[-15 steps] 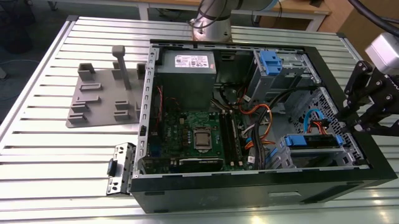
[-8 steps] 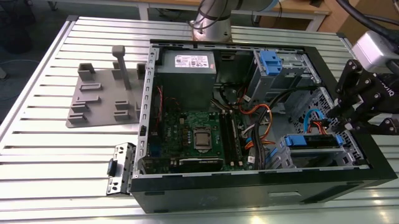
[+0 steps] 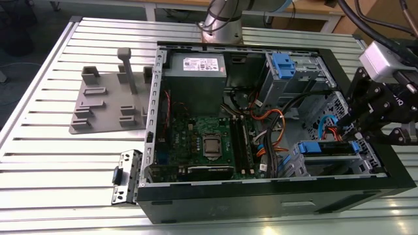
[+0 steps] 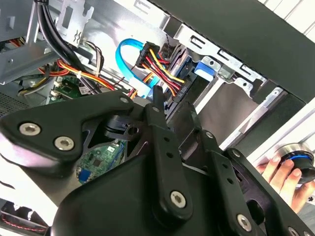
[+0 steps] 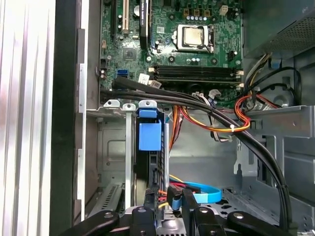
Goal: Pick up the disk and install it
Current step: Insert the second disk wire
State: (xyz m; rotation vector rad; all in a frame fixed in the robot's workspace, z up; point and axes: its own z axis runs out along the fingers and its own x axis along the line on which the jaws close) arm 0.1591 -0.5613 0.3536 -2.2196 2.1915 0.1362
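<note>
Hovering: fingers (image 5: 170, 206) at disk (image 5: 149, 136), seated in case bay (image 5: 129, 147).

Black PC case (image 3: 274, 203) w/ grey metal interior on a silver ribbed table (image 3: 52, 161). Green motherboard (image 3: 209, 142) w/ silver CPU (image 3: 214, 145). Grey power supply (image 3: 194, 78), white sticker. Blue drive-bay latches (image 3: 282, 63). Disk (image 3: 326, 148): blue carrier frame. Cables: orange, red, yellow, black; one light-blue flat cable (image 4: 129, 56). Black gripper (image 3: 382, 122), white camera housing (image 3: 385, 58). Grey plastic fixture (image 3: 107, 100) beside the case.
</note>
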